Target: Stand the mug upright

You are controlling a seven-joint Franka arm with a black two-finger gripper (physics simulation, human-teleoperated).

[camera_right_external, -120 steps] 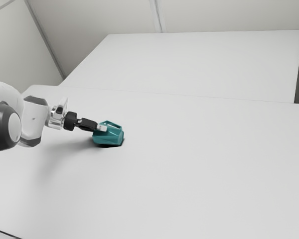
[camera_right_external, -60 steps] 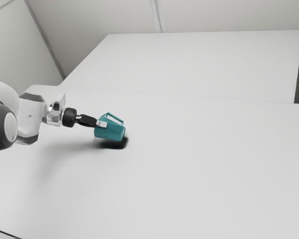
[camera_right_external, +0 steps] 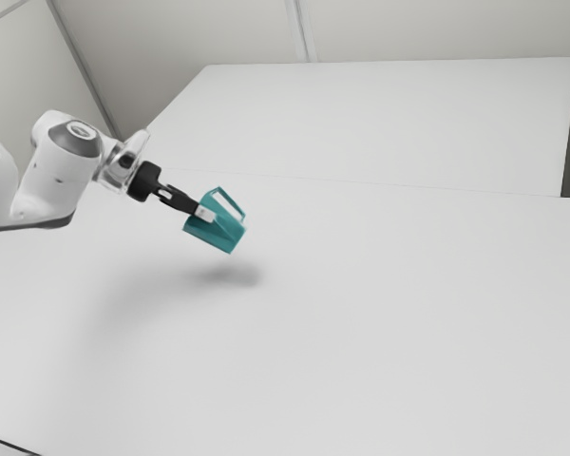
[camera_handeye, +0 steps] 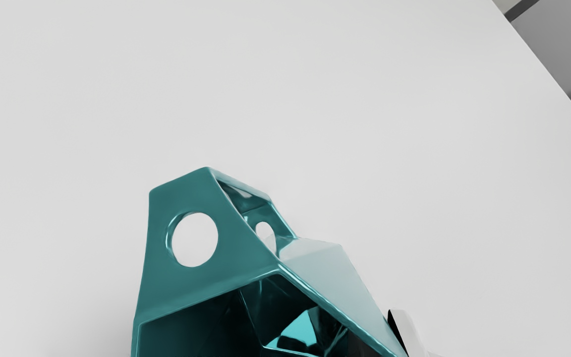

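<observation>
Claw clamped on mug, held clear above table. Mug tilted: mouth toward claw, base slanting down and away, handle on upper side. Step in hand, my judgement: righting it midair. Next: swing base fully down, lower to table, release.

The mug is coloured teal, w/ lt. aqua glints & v. dk. teal inside. The claw is finished in blk w/ off-wht tips. The arm is done in wht & dk. gry, the worktop in plain lt. gry.
</observation>
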